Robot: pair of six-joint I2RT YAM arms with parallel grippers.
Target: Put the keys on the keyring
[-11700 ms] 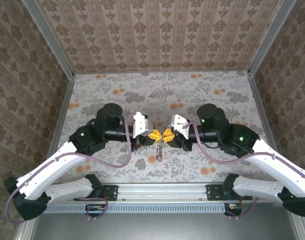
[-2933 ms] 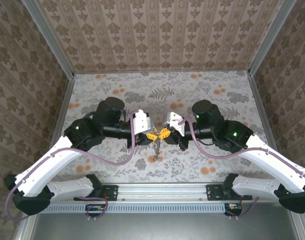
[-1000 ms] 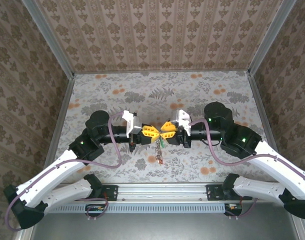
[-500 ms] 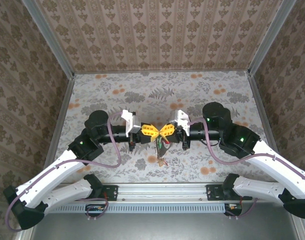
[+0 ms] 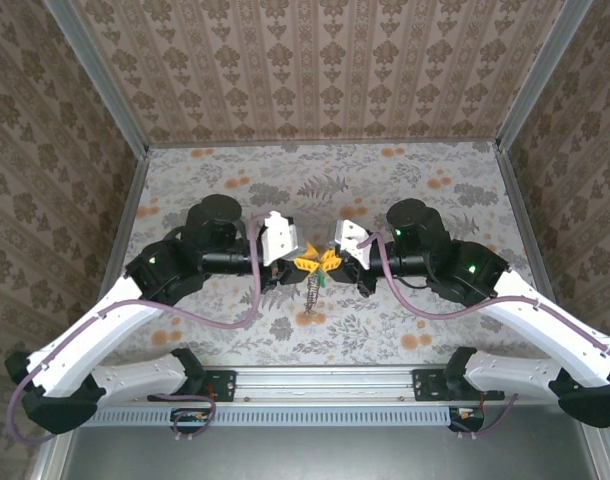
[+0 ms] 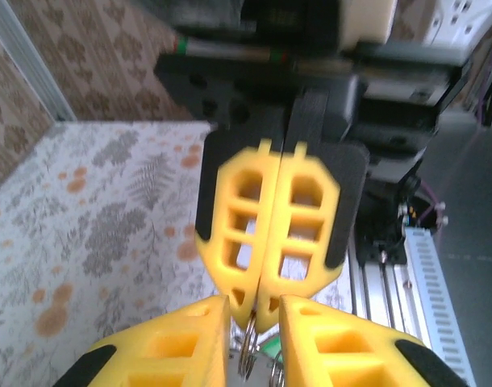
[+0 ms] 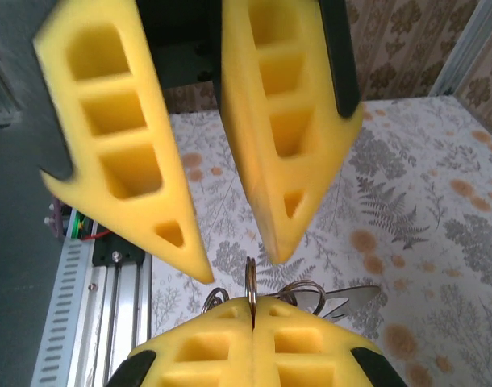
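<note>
My two grippers meet tip to tip above the middle of the table. The right gripper [image 7: 252, 305] [image 5: 328, 264] is shut on the keyring [image 7: 250, 278], a thin double wire loop standing edge-on out of its yellow fingertips. My left gripper [image 6: 254, 306] [image 5: 305, 265] is open, one finger [image 7: 129, 153] on each side of the ring and not touching it. The keys [image 5: 313, 297] hang below the grippers on small rings. A green key head [image 6: 272, 355] shows between the left fingers, and metal key blades [image 7: 355, 294] stick out to the right behind the right fingertips.
The floral table [image 5: 325, 190] is walled by patterned panels [image 5: 315, 70] at the back and sides. An aluminium rail [image 5: 325, 385] with the arm bases runs along the near edge. Purple cables [image 5: 250, 300] loop beside both wrists.
The left jaws have parted from shut to a narrow gap around the ring. Both wrists have rolled and shifted slightly toward each other. The right gripper has closed on the ring, keys dangling.
</note>
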